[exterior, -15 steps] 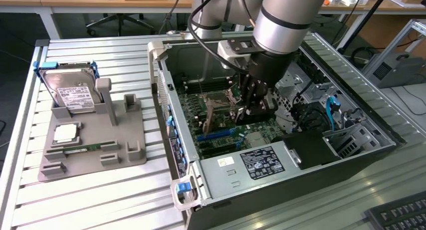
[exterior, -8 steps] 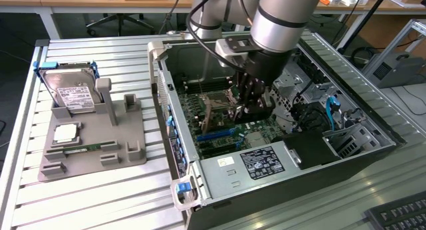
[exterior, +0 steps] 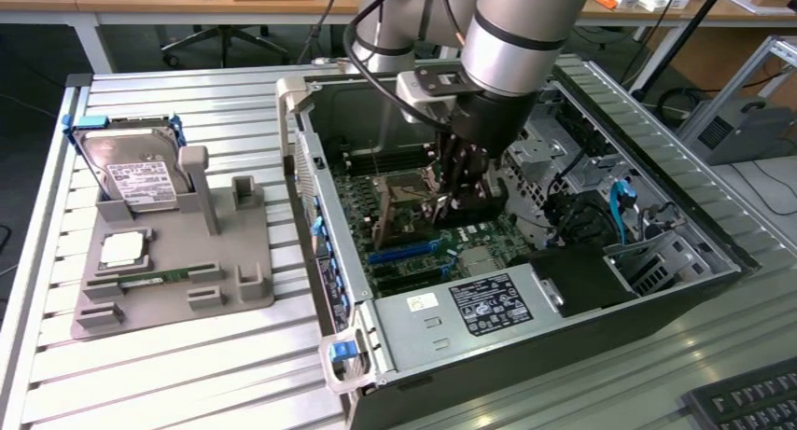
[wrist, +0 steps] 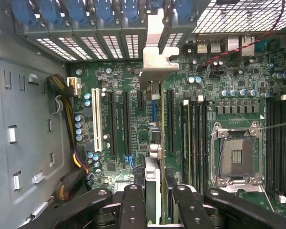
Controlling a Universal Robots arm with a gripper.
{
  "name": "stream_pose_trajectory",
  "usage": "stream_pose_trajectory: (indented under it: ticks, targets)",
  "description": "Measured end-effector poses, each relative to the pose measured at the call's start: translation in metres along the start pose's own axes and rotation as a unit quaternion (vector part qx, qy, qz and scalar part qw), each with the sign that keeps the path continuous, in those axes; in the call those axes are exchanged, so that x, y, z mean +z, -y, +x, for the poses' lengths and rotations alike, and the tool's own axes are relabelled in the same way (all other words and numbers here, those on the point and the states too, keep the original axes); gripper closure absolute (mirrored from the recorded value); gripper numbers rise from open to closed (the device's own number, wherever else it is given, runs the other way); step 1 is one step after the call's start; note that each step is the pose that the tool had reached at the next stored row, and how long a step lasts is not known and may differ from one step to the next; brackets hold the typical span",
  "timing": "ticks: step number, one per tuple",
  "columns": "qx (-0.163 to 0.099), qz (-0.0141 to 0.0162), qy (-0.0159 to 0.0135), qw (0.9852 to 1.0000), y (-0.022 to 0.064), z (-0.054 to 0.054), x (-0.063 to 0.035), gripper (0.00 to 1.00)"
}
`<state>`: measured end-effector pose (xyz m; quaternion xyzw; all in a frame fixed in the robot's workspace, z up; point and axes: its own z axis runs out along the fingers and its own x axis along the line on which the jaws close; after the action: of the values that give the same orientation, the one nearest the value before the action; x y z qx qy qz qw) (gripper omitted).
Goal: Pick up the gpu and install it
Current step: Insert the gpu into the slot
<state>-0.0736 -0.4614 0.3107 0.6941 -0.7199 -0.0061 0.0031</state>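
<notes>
gripper: your gripper (wrist: 155, 200) is reaching down into the open case (exterior: 697, 290) and clamping the gpu (wrist: 155, 143) between part-closed jaws, one finger on each flat face, so the card is hanging edge-down.
gpu: you're holding it upright over the board (wrist: 238, 90), long edge running along the slots (wrist: 126, 124); that's the way it needs to go in. In the exterior view the gpu (exterior: 396, 206) is sitting low in the case just below the gripper (exterior: 451, 192).
bracket: the silver bracket (wrist: 157, 52) is pointing at the rear slot covers (wrist: 95, 45), so it's lining up with the back-panel opening.
seating: can't tell if the edge is already touching a slot or hovering just above; the card is hiding the contact line.
progress: judging it as pickup done, insertion under way, not confirmed seated.
case: it's lying on its side with the panel off, giving you straight top-down access.
socket: the CPU socket (wrist: 236, 155) is sitting open beside the card, apart from it.
holder: the grey holder (exterior: 174, 262) is standing well apart on the exterior view's left, carrying the hard drive (exterior: 134, 173) upright plus a chip (exterior: 122, 250) and a memory stick (exterior: 144, 283) lying flat.
</notes>
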Motion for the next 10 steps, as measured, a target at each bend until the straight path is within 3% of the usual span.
stream_pose_trajectory:
  ticks: [10]
  targets:
    - [0.000, 0.0000, -0.0001, 1.0000, -0.0077, -0.0093, 0.0042, 0.73]
